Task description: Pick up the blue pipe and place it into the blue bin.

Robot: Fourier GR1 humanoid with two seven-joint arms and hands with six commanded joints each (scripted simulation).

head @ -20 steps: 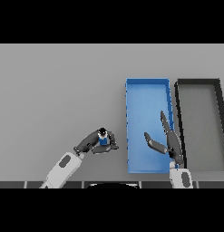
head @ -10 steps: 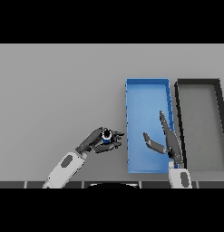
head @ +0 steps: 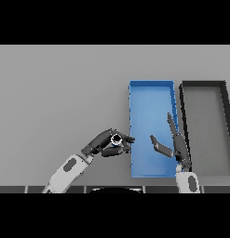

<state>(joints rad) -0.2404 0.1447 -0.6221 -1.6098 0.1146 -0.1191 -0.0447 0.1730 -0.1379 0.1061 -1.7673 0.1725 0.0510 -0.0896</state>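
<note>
My left hand (head: 103,143) is curled round the blue pipe (head: 116,139), a short tube seen end-on with a dark hole and a pale rim. The hand holds it just left of the blue bin (head: 151,88), its fingertips close to the bin's left wall. The blue bin is a long rectangular tray running away from me. My right hand (head: 176,144) hovers over the bin's near right part, fingers straight and thumb spread toward the left, holding nothing.
A black bin (head: 202,85) of the same shape stands right beside the blue bin on its right. The grey table (head: 60,93) stretches to the left and far side.
My left hand has carried the pipe to the right, from well left of the blue bin to its left wall. The right hand has hardly moved.
</note>
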